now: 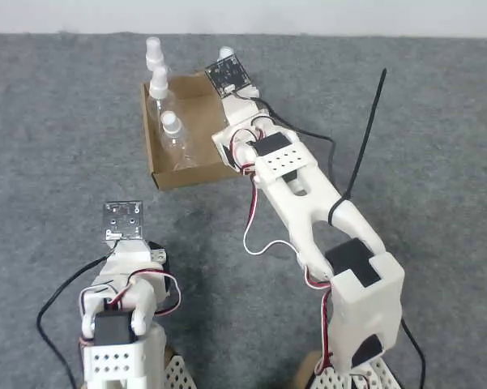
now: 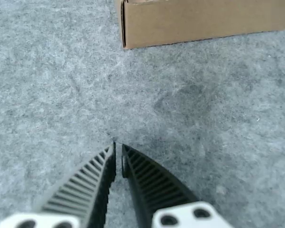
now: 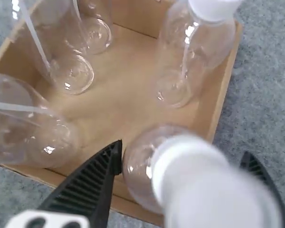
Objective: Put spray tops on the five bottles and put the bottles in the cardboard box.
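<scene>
A grey, felt-like table covering [image 1: 57, 146] spreads across the whole scene, with a pale strip of wall along the far edge. The open cardboard box [image 1: 196, 173] sits toward the far side. Your right arm [image 1: 308, 190] stretches from the near right out to the box. Its wrist camera board hangs over the box's far right edge. A row of bottles [image 1: 159, 89], three with white tops, stands along the box's left side. Your left arm [image 1: 121, 324] is folded back at the near left, well apart from the box.

From the right wrist you look down into the box [image 3: 128, 95], where five clear plastic bottles stand upright. The right gripper [image 3: 182, 153] has its jaws spread wide on either side of the nearest bottle [image 3: 140, 166]. That bottle stands in a corner of the box and wears a white spray top [image 3: 204, 190]. One black ribbed finger [image 3: 92, 190] sits just beside the bottle's wall, but you cannot tell whether it touches. The other finger stands apart from the bottle, with grey covering visible between them.

From the left wrist, the left gripper [image 2: 118, 148] hangs over bare grey covering. Its jaws are closed tip to tip with nothing between them, and the box's side wall [image 2: 204, 21] lies beyond.
</scene>
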Available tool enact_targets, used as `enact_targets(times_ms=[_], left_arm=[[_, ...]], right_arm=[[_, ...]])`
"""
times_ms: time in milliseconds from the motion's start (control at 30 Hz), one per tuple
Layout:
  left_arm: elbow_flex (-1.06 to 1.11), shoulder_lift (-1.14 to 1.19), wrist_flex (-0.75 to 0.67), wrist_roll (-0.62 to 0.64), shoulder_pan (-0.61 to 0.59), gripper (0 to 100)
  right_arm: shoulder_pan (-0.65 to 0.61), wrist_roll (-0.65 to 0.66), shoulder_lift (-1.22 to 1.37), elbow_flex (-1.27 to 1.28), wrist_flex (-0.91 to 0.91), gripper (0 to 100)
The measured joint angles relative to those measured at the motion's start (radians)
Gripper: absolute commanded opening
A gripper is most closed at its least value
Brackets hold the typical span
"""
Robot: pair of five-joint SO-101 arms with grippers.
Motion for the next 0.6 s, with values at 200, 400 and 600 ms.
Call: enact_targets(times_ms=[200, 400, 600], left_arm=[[0.0, 0.0, 0.0, 0.0, 0.0, 1], [0.0, 0.0, 0.0, 0.0, 0.0, 1], [0.0, 0.0, 0.0, 0.0, 0.0, 1]], right_arm=[[-0.015, 0.0, 0.0, 0.0, 0.012, 32.0], [-0.014, 0.0, -0.037, 0.0, 0.092, 32.1], [-0.017, 0.0, -0.072, 0.0, 0.144, 31.9]])
